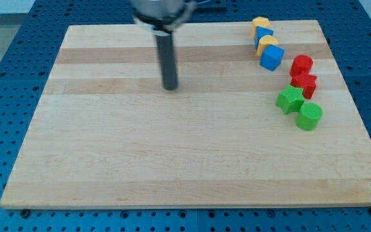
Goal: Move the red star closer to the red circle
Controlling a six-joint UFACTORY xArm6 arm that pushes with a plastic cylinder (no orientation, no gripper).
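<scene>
End effector [170, 87] well left of red star [304, 84]

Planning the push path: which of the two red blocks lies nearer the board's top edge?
The red circle; the red star sits just below it, beside the green star.

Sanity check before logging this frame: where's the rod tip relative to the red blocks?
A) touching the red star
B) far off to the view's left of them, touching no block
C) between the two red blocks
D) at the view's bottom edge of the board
B: my tip rests on bare board, well to the view's left of the red circle and red star, touching no block.
</scene>
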